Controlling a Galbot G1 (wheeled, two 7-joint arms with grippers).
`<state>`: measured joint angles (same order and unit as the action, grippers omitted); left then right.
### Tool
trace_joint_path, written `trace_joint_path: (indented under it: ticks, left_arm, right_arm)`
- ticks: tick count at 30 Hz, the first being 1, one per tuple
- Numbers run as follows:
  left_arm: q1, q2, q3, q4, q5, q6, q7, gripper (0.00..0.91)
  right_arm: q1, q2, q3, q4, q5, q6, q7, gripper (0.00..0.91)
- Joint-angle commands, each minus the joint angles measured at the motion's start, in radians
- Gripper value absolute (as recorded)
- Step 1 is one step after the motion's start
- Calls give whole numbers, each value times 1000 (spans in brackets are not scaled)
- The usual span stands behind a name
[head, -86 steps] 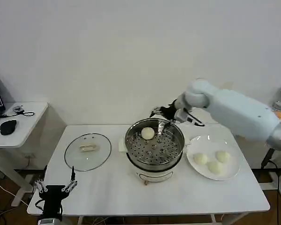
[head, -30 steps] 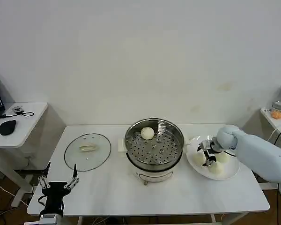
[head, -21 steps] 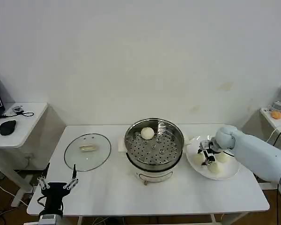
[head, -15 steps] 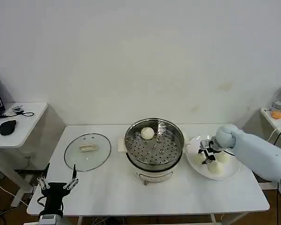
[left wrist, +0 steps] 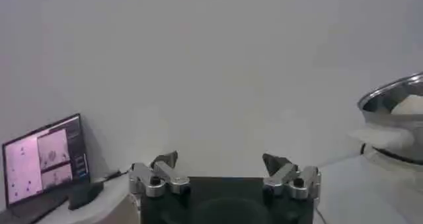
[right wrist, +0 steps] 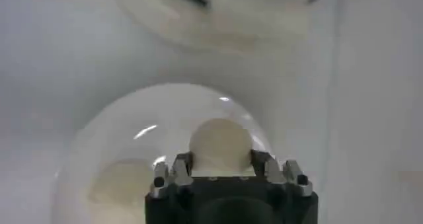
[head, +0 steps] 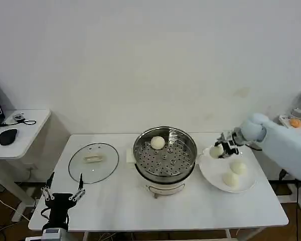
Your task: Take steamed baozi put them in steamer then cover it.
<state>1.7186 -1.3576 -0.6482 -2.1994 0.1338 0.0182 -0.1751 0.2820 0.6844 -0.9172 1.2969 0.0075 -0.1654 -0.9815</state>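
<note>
My right gripper (head: 219, 149) is shut on a cream-white baozi (head: 216, 150) and holds it in the air above the left edge of the white plate (head: 210, 173). In the right wrist view that baozi (right wrist: 220, 146) sits between the fingers (right wrist: 261, 164). Two more baozi (head: 238, 167) (head: 231, 179) lie on the plate. One baozi (head: 157, 142) rests on the perforated tray at the back of the steel steamer (head: 185, 165). The glass cover (head: 94, 162) lies flat on the table left of the steamer. My left gripper (head: 62, 190) stands open and empty near the table's front left corner.
A white side table (head: 20, 131) with a black mouse (head: 8, 136) stands at the far left. A laptop (left wrist: 45, 163) is lit in the left wrist view. The table's front half has free room.
My right gripper moved from the steamer to the plate, shut on a baozi there and lifted it up and back. Two baozi are left on the plate. The left arm stayed put.
</note>
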Motion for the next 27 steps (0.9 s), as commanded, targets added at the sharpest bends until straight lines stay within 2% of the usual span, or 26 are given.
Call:
trace_joint_path:
  ticks: [1,4,11,17,27]
  left_arm:
    - [-9,5,0,-1,-1,11,0,907]
    - [-12,8,-3,2,-4,13,0,907]
    - [-22,19,-9,23,-10,16,2,907]
    - [-20,27,-18,31,-20,15,6,907]
    - [-19,21,-20,28,-20,13,5,907]
  right_arm:
    - [306,48,-177,118,213,-98,30,615]
    - [324,100,-219,153,281,-143,61,625]
    - [290,260,-260,182,471,-309,166,625]
    - [264,376,-304,140,572,-374,217,625]
    - [160,471,-320,100,614,-447,265,625]
